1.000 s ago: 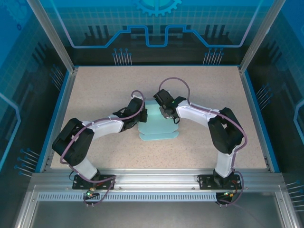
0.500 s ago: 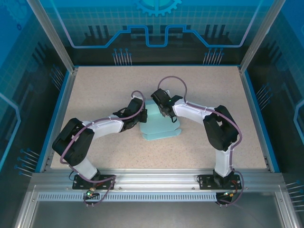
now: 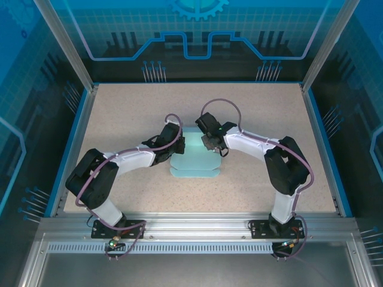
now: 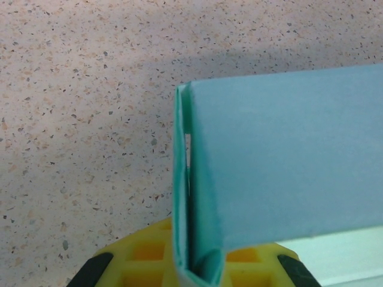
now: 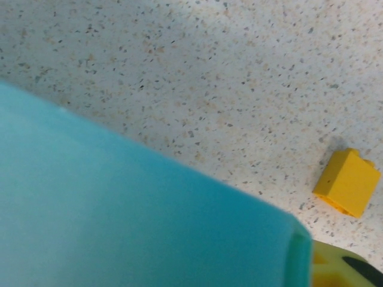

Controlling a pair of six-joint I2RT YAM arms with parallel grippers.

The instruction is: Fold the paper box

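Note:
The paper box (image 3: 194,162) is a pale blue card sheet, partly folded, lying mid-table between both arms. My left gripper (image 3: 178,145) is at its left edge. In the left wrist view the left gripper (image 4: 200,266) is shut on an upright doubled wall of the paper box (image 4: 287,161), pinched between the yellow pads (image 4: 143,257). My right gripper (image 3: 209,142) hangs over the sheet's far right part. In the right wrist view the blue card (image 5: 131,221) covers the jaws, and a corner of one yellow finger (image 5: 335,269) pokes out at the bottom right.
A small orange-yellow block (image 5: 347,181) lies on the speckled table (image 3: 119,113) just beyond the card's right edge. Blue rails and metal posts frame the table; the arm bases stand at the near edge.
The right wrist swung left over the card and then back right. The card's near part now lies lower and further left. The left arm has not moved.

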